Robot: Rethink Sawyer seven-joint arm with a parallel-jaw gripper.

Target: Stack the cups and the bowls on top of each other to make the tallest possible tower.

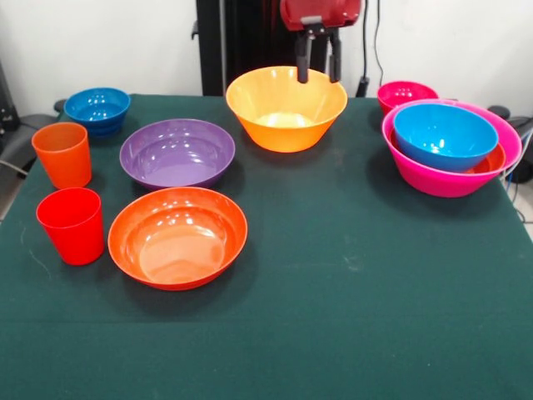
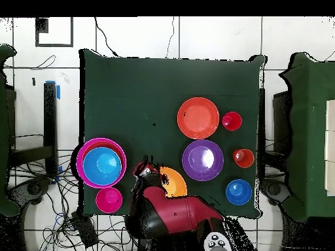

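My gripper (image 1: 319, 65) hangs open and empty over the near right side of the yellow-orange bowl (image 1: 286, 112), touching nothing. In the overhead view the gripper (image 2: 149, 161) and arm cover part of that bowl (image 2: 176, 183). The tower's large pink bowl (image 1: 433, 177) holds a shallow red-orange bowl (image 1: 493, 162) and a blue bowl (image 1: 444, 136); it also shows in the overhead view (image 2: 82, 163). Loose on the table are a purple bowl (image 1: 177, 152), a red-orange bowl (image 1: 177, 236), a blue bowl (image 1: 97, 108), a small pink-red bowl (image 1: 406, 94), an orange cup (image 1: 62, 154) and a red cup (image 1: 72, 225).
The dark green table (image 1: 366, 292) has open cloth across its near half and between the yellow-orange bowl and the tower. The robot's black pedestal (image 1: 241, 42) stands at the far edge. Cables and chairs lie around the table in the overhead view.
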